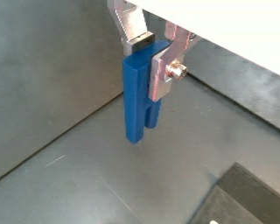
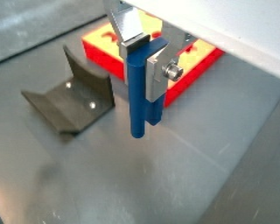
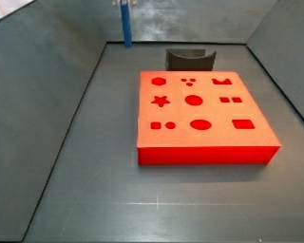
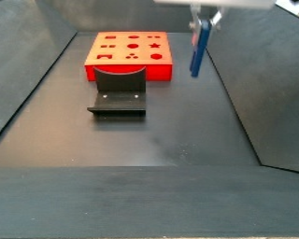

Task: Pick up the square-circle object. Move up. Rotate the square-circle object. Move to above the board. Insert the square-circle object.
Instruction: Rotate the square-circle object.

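- The gripper (image 2: 147,54) hangs in the air off to one side of the board (image 4: 134,62), not over it, with the fixture (image 4: 117,97) standing on the floor just in front of the board
- Its jaws are closed narrow on the upper end of the square-circle object (image 2: 142,92), a slim blue peg that hangs straight down, well clear of the floor
- In both side views the square-circle object (image 3: 125,21) shows as a thin upright blue bar beside the board, near the enclosure wall
- Only the top of the peg sits between the silver fingers (image 1: 167,70); most of its length hangs free below, so a quick turn or sideways move could probably make it swing or slip in the grip
- If it shifts in the jaws, its lower tip would likely miss its cutout and catch on the board's red-orange top face
- A low sideways path towards the board risks the hanging tip striking the board's edge or the fixture; more height first would be safer
- The cutout that fits the peg is the square and circle side by side
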Controlling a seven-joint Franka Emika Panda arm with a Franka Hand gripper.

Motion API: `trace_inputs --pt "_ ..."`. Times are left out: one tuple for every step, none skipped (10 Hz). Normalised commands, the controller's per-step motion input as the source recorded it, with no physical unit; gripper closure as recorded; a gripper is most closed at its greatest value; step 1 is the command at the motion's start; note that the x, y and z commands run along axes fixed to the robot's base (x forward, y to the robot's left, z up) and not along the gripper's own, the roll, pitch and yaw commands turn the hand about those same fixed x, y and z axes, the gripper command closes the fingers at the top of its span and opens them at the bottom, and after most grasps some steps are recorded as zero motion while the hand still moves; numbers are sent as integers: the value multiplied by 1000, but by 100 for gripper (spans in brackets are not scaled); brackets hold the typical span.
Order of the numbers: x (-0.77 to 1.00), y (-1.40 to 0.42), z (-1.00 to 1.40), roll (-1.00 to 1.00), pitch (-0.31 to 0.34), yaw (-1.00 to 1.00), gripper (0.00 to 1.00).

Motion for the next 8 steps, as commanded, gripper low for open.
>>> trace_inputs --pt "188 -159 1000 36 86 18 100" --pt "170 -144 1000 42 84 19 100" --pt "111 -96 848 52 85 21 100" --pt "72 -67 684 59 89 23 100" --pt "37 -33 467 68 88 22 100" --pt "26 -26 357 73 86 23 100" --pt "0 0 0 18 119 -1000 100" --pt "25 10 -107 3 115 -1000 100"
